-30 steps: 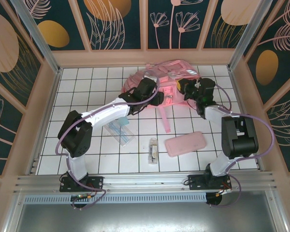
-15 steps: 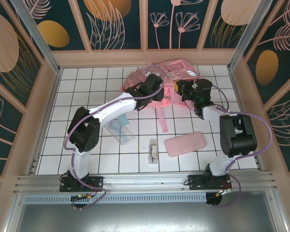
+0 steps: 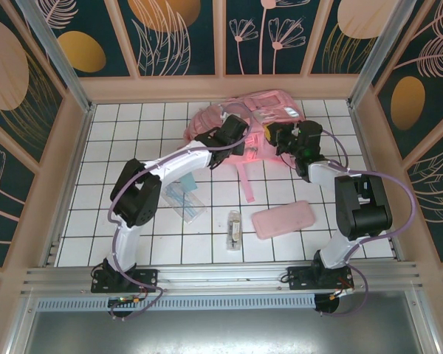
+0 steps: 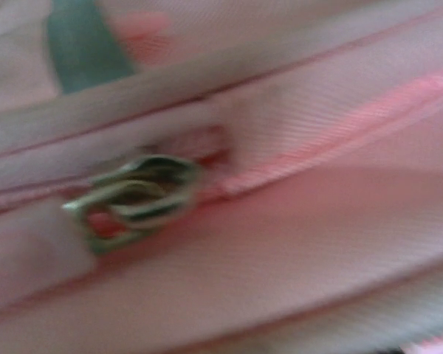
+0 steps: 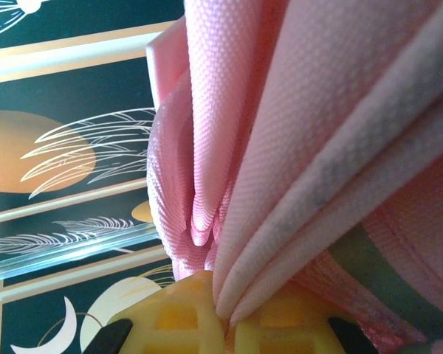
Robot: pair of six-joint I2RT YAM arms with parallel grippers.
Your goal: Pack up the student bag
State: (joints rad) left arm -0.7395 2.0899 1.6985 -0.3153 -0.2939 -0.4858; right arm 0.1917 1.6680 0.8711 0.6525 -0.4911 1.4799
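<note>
**While the right tool pinches the bag, the left hangs over the zip**

Where the counter [image 3: 118, 140] lies nearest the arm bases, a flat pink pencil case [image 3: 283, 219], a small wrapped item [image 3: 235, 230] and a clear packet [image 3: 183, 199] lie unpacked. Beyond them both arms reach to the far side. There the student bag [image 3: 255, 118] lies with its long axis across the counter, a strap [image 3: 247, 181] trailing toward the bases.

The right tool [image 5: 220, 318] is pressed together on a fold of the bag's fabric, caught between its yellow pads [image 5: 173, 317]. The left tool [image 3: 240, 144] sits on the bag's left half, its camera close over the zip slider [image 4: 129, 203]. In that view the zip track runs sideways from the slider. Whether this tool is spread or pressed together I cannot tell. The left arm looks nearer the slider, so any pull should follow the track.
</note>
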